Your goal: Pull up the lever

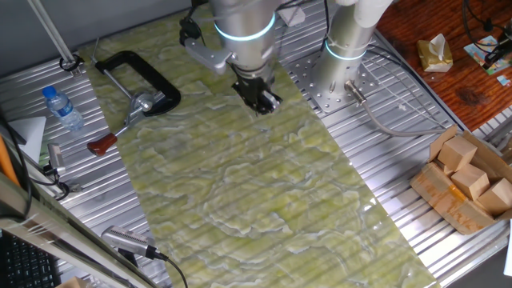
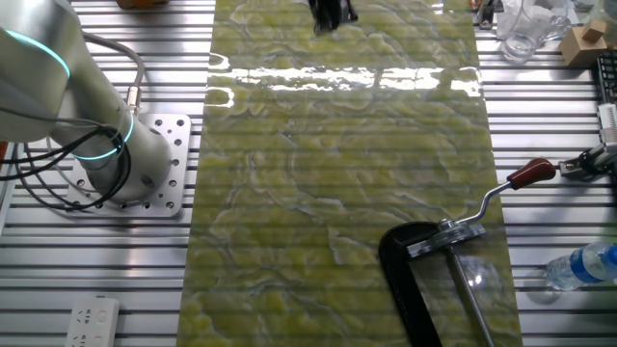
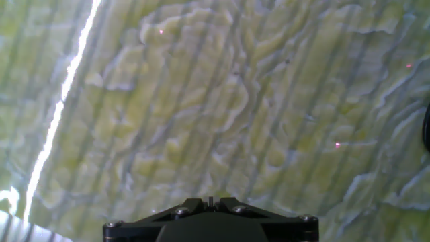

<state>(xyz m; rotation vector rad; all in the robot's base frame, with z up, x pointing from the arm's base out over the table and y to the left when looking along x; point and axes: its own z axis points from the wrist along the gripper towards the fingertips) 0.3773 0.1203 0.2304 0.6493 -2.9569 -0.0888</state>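
Note:
The lever (image 1: pixel 120 130) is a thin silver arm ending in a dark-red knob (image 1: pixel 103 144). It juts from the black C-shaped clamp (image 1: pixel 140 70), which lies flat at the left edge of the green marbled mat (image 1: pixel 240 184). In the other fixed view the lever (image 2: pixel 494 197) slants up to its knob (image 2: pixel 532 174) from the clamp (image 2: pixel 415 280). My gripper (image 1: pixel 262 101) hangs over the mat well to the right of the clamp, fingers together and holding nothing. It shows at the top edge in the other fixed view (image 2: pixel 333 12). The hand view shows only mat below my gripper (image 3: pixel 209 199).
A water bottle (image 1: pixel 62 108) lies left of the clamp, also seen as a bottle (image 2: pixel 586 265) at the right edge. The arm's base (image 1: pixel 344 56) stands on a plate to the right of the mat. A cardboard box of wooden blocks (image 1: pixel 468 180) sits at the right. A grey handheld tool (image 1: pixel 128 242) lies front left.

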